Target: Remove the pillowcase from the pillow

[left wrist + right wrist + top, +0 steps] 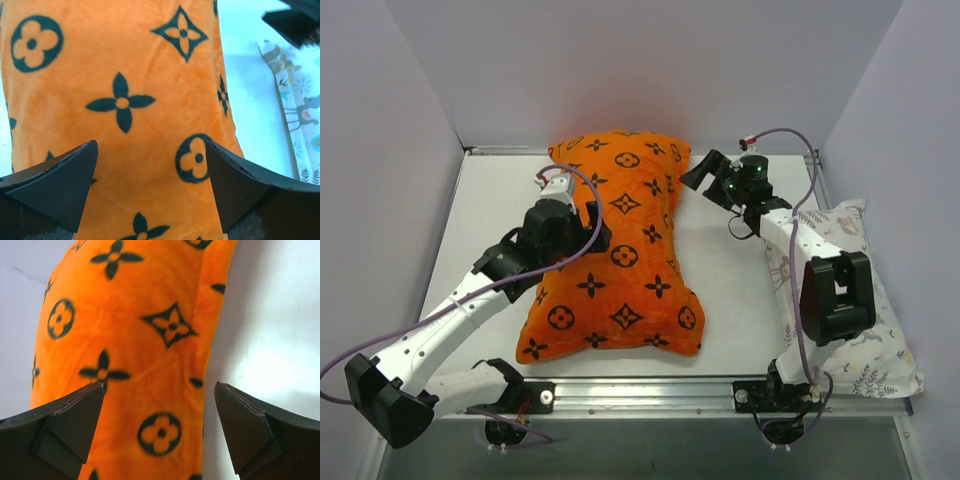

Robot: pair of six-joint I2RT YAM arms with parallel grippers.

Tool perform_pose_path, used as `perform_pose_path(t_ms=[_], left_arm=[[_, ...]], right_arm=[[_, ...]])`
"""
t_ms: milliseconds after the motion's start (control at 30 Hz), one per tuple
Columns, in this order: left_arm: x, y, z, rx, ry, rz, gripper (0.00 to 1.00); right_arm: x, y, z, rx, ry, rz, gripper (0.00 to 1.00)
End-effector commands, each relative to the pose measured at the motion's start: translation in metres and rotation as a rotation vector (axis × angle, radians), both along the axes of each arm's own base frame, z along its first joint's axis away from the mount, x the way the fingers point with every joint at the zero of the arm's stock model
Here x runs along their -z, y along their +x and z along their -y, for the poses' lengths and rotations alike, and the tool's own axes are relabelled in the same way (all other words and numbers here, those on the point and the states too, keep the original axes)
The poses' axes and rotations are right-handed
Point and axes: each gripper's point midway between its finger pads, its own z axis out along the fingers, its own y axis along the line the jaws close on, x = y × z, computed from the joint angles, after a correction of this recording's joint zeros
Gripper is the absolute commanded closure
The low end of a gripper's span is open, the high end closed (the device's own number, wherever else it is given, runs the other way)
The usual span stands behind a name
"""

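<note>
Both sets of jaws are spread wide with nothing in them. The left jaws hang right over the pillowcase [620,250], and the right jaws sit just off its far right corner.

Going near to far: the orange pillowcase lies about mid-counter [740,290], with a fat near end, a pinched-in waist, and its far end up at the back. The pillow is completely inside it. I can't see any white, and I can't tell which end is the open one.

The left arm [460,300] reaches in over the left side at the waist. The right arm [790,240] passes over a printed pillow [885,345] lying along the right edge.

So I'd say this has barely started and it's still lining up a grab. Tip: pinch just a fold of the fabric at a corner, not the stuffing underneath, or the whole thing will probably drag along instead of sliding off.
</note>
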Motion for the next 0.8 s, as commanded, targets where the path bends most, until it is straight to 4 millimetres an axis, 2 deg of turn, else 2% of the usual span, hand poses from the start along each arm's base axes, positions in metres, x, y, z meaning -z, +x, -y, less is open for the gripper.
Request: perform_pose_path(t_ms=[0, 33, 100, 133, 200, 233, 267, 300, 333, 400, 433, 500, 533, 567, 633, 667, 700, 733, 767], left_arm=[[-0.003, -0.005, 0.0, -0.029, 0.056, 0.009, 0.02], [-0.001, -0.007, 0.004, -0.03, 0.052, 0.005, 0.03], [0.013, -0.01, 0.01, -0.025, 0.077, -0.018, 0.03], [0.019, -0.01, 0.011, -0.03, 0.079, -0.035, 0.03], [0.036, -0.011, 0.011, -0.035, 0.106, -0.069, 0.03], [0.04, -0.012, 0.01, -0.044, 0.107, -0.077, 0.04], [0.043, -0.011, 0.007, -0.061, 0.113, -0.077, 0.04], [0.049, -0.012, 0.004, -0.071, 0.125, -0.086, 0.04], [0.052, -0.011, 0.001, -0.084, 0.136, -0.088, 0.08], [0.057, -0.011, -0.001, -0.097, 0.146, -0.096, 0.12], [0.06, -0.012, -0.003, -0.105, 0.148, -0.101, 0.18], [0.066, -0.012, -0.005, -0.126, 0.151, -0.111, 0.21], [0.069, -0.013, -0.006, -0.128, 0.156, -0.118, 0.26], [0.071, -0.013, -0.008, -0.134, 0.161, -0.122, 0.29], [0.076, -0.012, -0.011, -0.15, 0.17, -0.131, 0.36], [0.079, -0.012, -0.015, -0.16, 0.177, -0.138, 0.49], [0.081, -0.012, -0.016, -0.165, 0.177, -0.141, 0.56], [0.083, -0.012, -0.019, -0.171, 0.181, -0.148, 0.62], [0.085, -0.01, -0.024, -0.185, 0.181, -0.153, 0.76]], right_arm=[[-0.031, 0.031, -0.022, -0.1, 0.174, 0.12, 0.0], [-0.013, 0.038, -0.026, -0.104, 0.207, 0.074, 0.0], [-0.012, 0.054, -0.027, -0.09, 0.24, 0.08, 0.0], [0.005, 0.061, -0.03, -0.078, 0.261, 0.04, 0.0], [0.009, 0.074, -0.032, -0.063, 0.29, 0.055, 0.0], [0.025, 0.079, -0.034, -0.049, 0.298, 0.028, 0.0], [0.031, 0.084, -0.034, -0.029, 0.311, 0.015, 0.0], [0.027, 0.09, -0.037, -0.032, 0.322, 0.037, 0.0], [0.04, 0.092, -0.044, -0.037, 0.312, 0.022, 0.0], [0.041, 0.1, -0.053, -0.035, 0.284, 0.026, 0.0], [0.05, 0.1, -0.064, -0.052, 0.271, 0.015, 0.0], [0.05, 0.105, -0.074, -0.054, 0.257, 0.024, 0.01], [0.057, 0.105, -0.08, -0.062, 0.26, 0.014, 0.03], [0.056, 0.106, -0.084, -0.07, 0.268, 0.018, 0.04], [0.05, 0.106, -0.087, -0.07, 0.299, 0.04, 0.14], [0.047, 0.105, -0.089, -0.072, 0.307, 0.048, 0.22], [0.043, 0.104, -0.089, -0.072, 0.314, 0.052, 0.53], [0.037, 0.1, -0.087, -0.065, 0.313, 0.056, 0.7], [0.034, 0.098, -0.083, -0.055, 0.309, 0.06, 0.86]])
